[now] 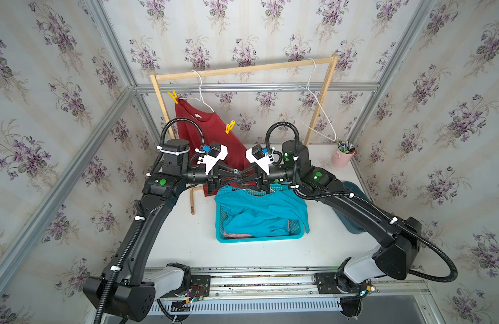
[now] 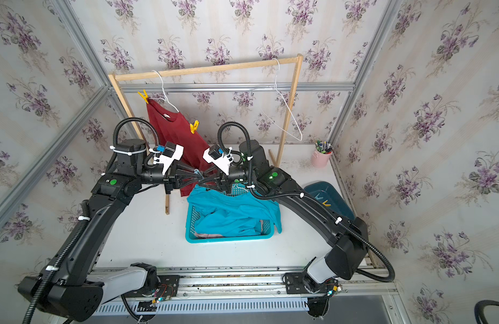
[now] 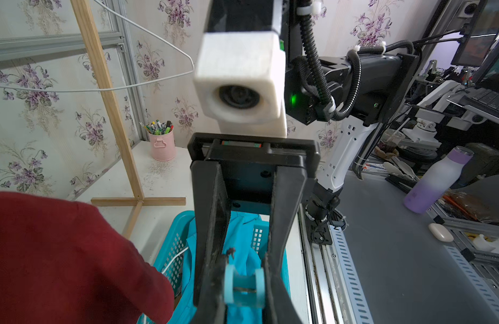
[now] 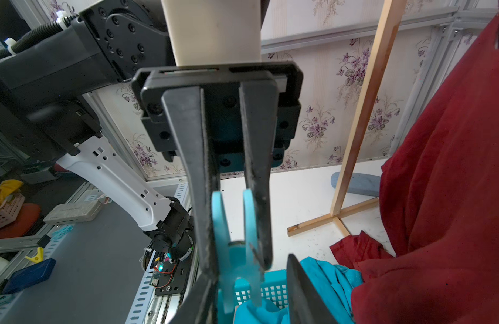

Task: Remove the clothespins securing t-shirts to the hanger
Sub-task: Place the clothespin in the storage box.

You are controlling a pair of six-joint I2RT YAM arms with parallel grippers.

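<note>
At the turquoise plastic basket's (image 1: 259, 239) 12 o'clock rim, your left gripper (image 1: 234, 177) clamps the light blue plastic clothespin (image 3: 244, 286). Your right gripper's (image 1: 246, 178) fingers flank it, grip unclear; confirm before releasing.

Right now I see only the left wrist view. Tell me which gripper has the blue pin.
Observer: The left gripper is shut on the pin, by its handles; the right wrist view shows it.
Operator: Report the right gripper.
Observer: Its jaws straddle the pin, but one finger stands clear of it.
Operator: Count the pins on the red shirt.
Observer: Two: a yellow pin at one shoulder, another at the other, both on the hanger.
</note>
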